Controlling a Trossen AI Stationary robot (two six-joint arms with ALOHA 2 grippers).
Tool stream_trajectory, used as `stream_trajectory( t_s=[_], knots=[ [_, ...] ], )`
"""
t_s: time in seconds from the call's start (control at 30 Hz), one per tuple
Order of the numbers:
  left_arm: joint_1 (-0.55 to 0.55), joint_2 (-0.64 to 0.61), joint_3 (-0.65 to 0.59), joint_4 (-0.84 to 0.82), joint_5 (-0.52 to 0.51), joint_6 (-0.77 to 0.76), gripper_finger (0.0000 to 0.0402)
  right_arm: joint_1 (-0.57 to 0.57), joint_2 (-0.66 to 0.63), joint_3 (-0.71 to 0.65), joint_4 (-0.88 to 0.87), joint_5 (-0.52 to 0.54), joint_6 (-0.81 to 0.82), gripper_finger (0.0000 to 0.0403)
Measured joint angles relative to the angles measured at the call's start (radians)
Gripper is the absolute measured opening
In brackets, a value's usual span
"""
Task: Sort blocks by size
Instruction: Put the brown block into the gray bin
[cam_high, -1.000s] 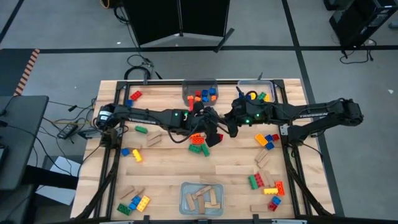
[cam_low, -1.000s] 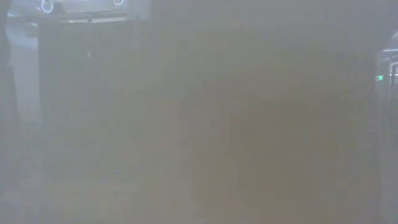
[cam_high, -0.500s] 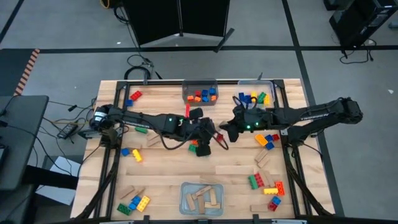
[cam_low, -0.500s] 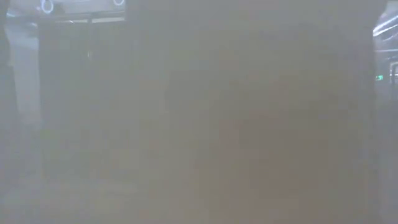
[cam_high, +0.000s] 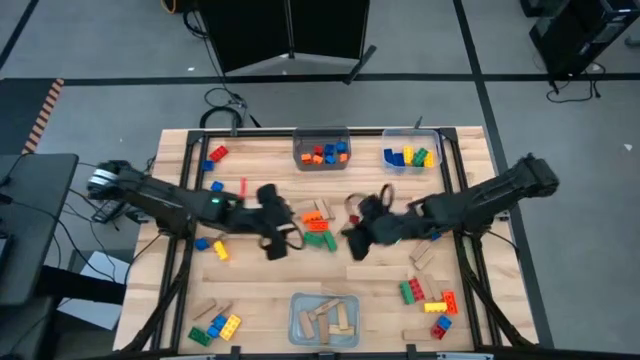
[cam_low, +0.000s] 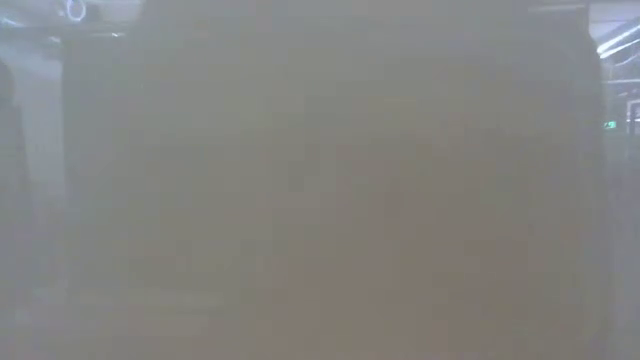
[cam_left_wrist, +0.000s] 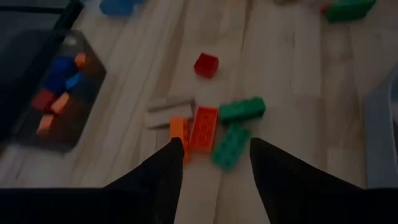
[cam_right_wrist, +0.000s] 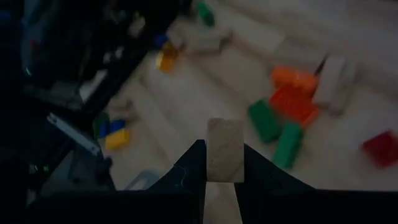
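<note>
Two tools flank the middle cluster of blocks (cam_high: 318, 228): left tool (cam_left_wrist: 214, 163) spread and empty, right tool (cam_right_wrist: 222, 163) pinching a wooden block (cam_right_wrist: 224, 150).

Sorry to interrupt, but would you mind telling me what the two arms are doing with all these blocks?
The robot is sorting blocks by size. The right claw is shut on a tan wooden block, carried above the middle of the table. The left claw is open and empty, over the orange and green bricks at the centre. Three clear bins already hold sorted pieces; many blocks are loose.
</note>
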Motion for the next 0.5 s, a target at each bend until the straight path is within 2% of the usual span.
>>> stream_trajectory(
  t_s=[0.13, 0.27, 0.37, 0.5],
  knots=[
    [-0.031, -0.151, -0.122, -0.002, 0.000, -0.044, 0.0192, 0.062, 0.170, 0.209, -0.143, -0.051, 0.083, 0.0066],
    [-0.055, -0.275, -0.215, -0.003, 0.022, -0.046, 0.0192, 0.119, 0.319, 0.370, -0.196, -0.102, 0.156, 0.0066],
    [-0.063, -0.348, -0.269, -0.009, 0.046, -0.070, 0.0192, 0.160, 0.406, 0.439, -0.191, -0.135, 0.241, 0.0066],
    [-0.063, -0.412, -0.320, -0.010, 0.073, -0.101, 0.0192, 0.205, 0.500, 0.458, -0.169, -0.218, 0.386, 0.0066]
  ],
)
